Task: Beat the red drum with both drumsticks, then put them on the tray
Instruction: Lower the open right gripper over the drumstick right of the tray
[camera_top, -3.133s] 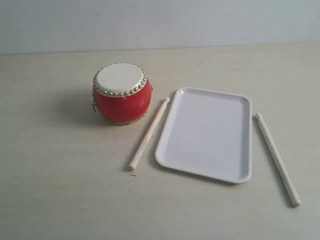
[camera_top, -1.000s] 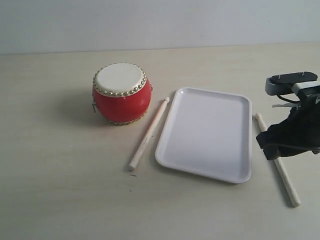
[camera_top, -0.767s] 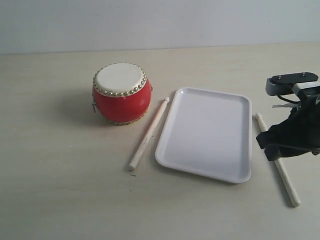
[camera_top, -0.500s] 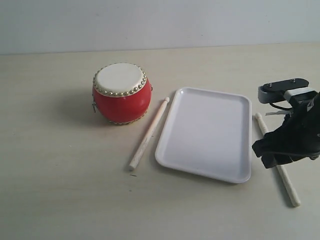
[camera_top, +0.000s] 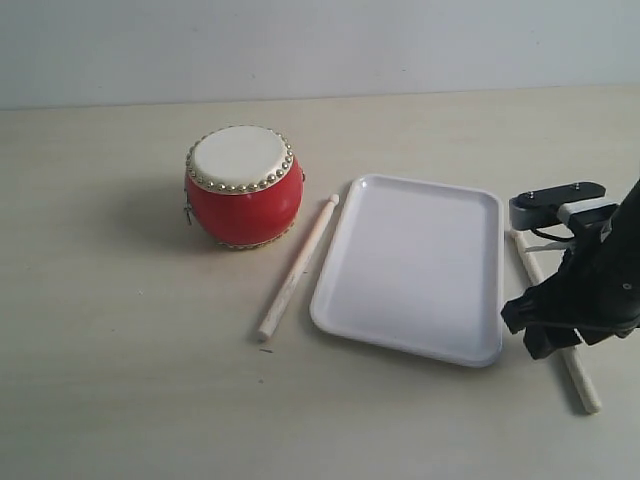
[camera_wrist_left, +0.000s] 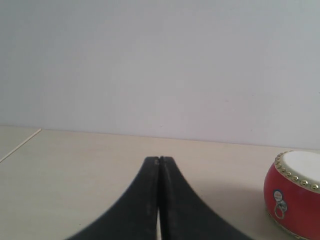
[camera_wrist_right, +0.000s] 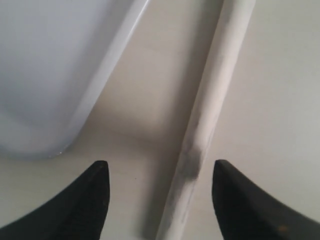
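Hanging low over the table (camera_top: 120, 380), the right gripper (camera_top: 540, 328) straddles the right drumstick (camera_top: 585, 385). You see its jaws spread wide in the right wrist view, one dark finger (camera_wrist_right: 90, 200) on each side of the stick (camera_wrist_right: 220, 75), neither touching it and nothing gripped. The stick lies flat along the tray's right edge, and only a narrow strip of bare table separates the two.

The tray (camera_top: 420, 260) lies flat near the middle, its rim (camera_wrist_right: 107, 80) close to the gripper's inner finger. The left drumstick (camera_top: 298, 268) lies between the drum (camera_top: 243, 190) and the tray's left edge. Its rounded tip sits near the tray's far left corner, and the gaps on both sides are slim.

The left gripper (camera_wrist_left: 159, 165) is outside the exterior view. Its wrist view shows the jaws pressed together on nothing, with the drum (camera_wrist_left: 295, 195) standing upright beyond them.

You have wide bare table left of the drum and in front of the tray. The wall (camera_top: 300, 40) bounds the far edge.
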